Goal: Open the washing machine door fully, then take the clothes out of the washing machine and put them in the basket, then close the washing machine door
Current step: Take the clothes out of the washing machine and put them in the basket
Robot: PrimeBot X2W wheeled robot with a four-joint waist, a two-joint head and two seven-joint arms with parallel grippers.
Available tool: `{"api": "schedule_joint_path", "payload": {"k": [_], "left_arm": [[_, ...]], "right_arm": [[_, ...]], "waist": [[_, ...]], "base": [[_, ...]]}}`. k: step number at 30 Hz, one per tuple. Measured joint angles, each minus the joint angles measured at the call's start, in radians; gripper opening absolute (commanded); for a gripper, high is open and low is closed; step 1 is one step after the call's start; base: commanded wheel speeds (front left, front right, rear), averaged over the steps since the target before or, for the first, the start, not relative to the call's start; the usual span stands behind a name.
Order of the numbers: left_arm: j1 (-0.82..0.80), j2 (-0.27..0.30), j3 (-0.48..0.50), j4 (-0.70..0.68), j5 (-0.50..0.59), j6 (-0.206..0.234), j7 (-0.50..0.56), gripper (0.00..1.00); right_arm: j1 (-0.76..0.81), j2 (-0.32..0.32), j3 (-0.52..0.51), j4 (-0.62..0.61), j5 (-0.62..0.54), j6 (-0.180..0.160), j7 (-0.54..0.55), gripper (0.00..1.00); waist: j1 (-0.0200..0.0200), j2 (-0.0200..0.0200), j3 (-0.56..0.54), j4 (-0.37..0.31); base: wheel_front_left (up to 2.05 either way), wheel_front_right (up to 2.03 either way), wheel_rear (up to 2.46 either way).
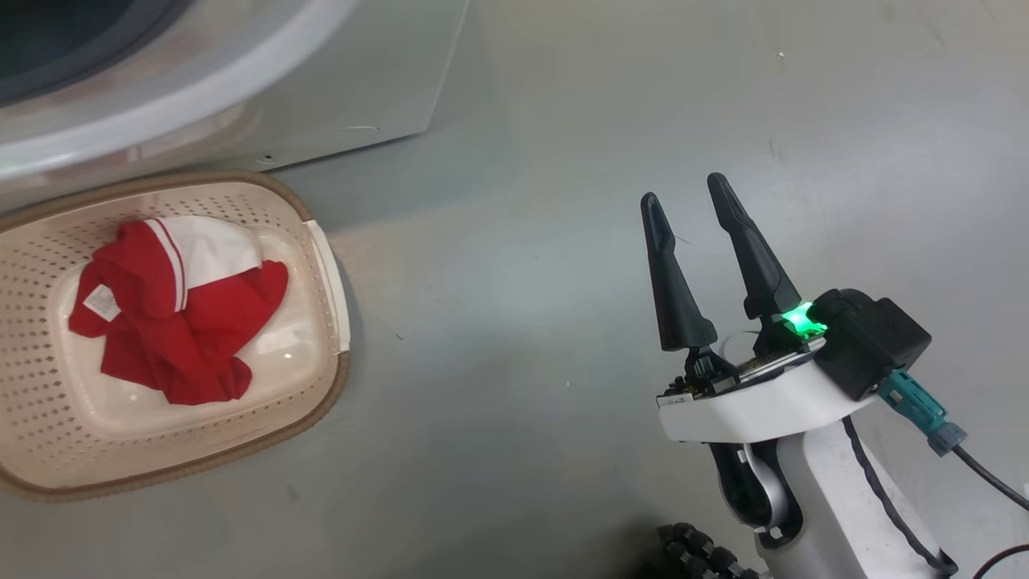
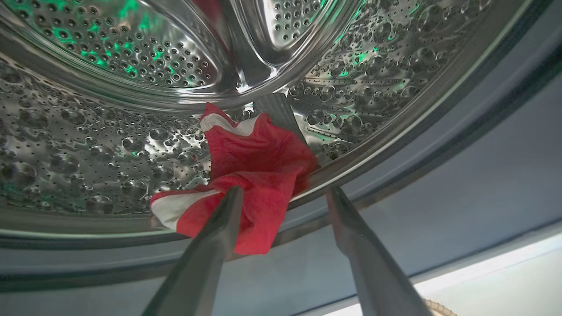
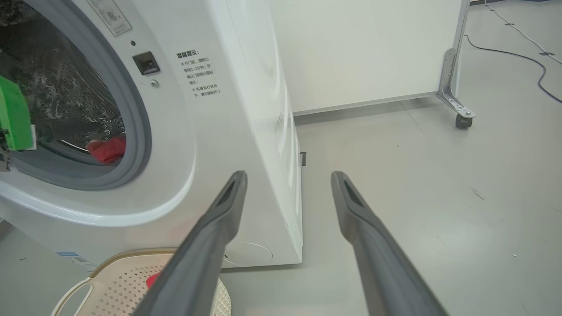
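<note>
The washing machine stands with its grey-ringed port uncovered; the washing machine door is out of view. One red garment of the clothes lies at the front lip of the steel drum, also seen through the port as a red garment. My left gripper is open just in front of it, its left finger overlapping the cloth's lower edge. Another red and white garment lies in the basket on the floor below the machine. My right gripper hangs open over bare floor, holding nothing.
A white panel on a metal frame with a caster stands behind the machine. A dark cable runs across the grey floor at the far right. A green-lit part of my left arm shows at the port's left edge.
</note>
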Motion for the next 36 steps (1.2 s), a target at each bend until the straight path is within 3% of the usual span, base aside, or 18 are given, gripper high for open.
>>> {"api": "schedule_joint_path", "payload": {"k": [2, 11, 22, 23, 24, 26, 36], "left_arm": [[-0.042, 0.033, -0.006, 0.016, 0.018, -0.009, 0.044, 1.0], [-0.123, 0.085, 0.005, 0.074, 0.018, -0.021, 0.129, 1.0], [-0.183, 0.104, 0.03, 0.153, 0.017, -0.016, 0.185, 1.0], [-0.186, 0.106, 0.032, 0.158, 0.017, -0.016, 0.19, 0.88], [-0.19, 0.109, 0.034, 0.163, 0.017, -0.016, 0.191, 0.48], [-0.194, 0.11, 0.036, 0.171, 0.017, -0.016, 0.198, 0.0], [-0.204, 0.109, 0.051, 0.186, 0.005, -0.015, 0.185, 0.0]], "right_arm": [[-0.018, 0.0, 0.011, -0.002, 0.014, -0.009, 0.0, 1.0], [-0.057, 0.0, 0.044, 0.002, 0.049, -0.01, 0.0, 1.0], [-0.071, 0.001, 0.053, 0.013, 0.063, -0.029, 0.0, 1.0], [-0.074, 0.001, 0.054, 0.013, 0.063, -0.033, 0.0, 1.0], [-0.075, 0.001, 0.054, 0.014, 0.063, -0.035, 0.0, 1.0], [-0.082, 0.001, 0.055, 0.015, 0.063, -0.035, 0.0, 1.0], [-0.097, 0.001, 0.056, 0.019, 0.063, -0.037, 0.0, 1.0]], "waist": [[0.0, 0.0, 0.03, -0.027], [0.0001, 0.0, 0.088, -0.096], [0.0, 0.0, 0.118, -0.139], [0.0, 0.0, 0.119, -0.14], [0.0, 0.0, 0.119, -0.14], [0.0, 0.0, 0.12, -0.141], [0.0, 0.0, 0.125, -0.137]], "base": [[0.0, 0.0, 0.0], [0.0, 0.0, 0.0], [0.0, 0.0, 0.0], [0.0, 0.0, 0.0], [0.0, 0.0, 0.0], [0.0, 0.0, 0.0], [0.0, 0.0, 0.0]]}}
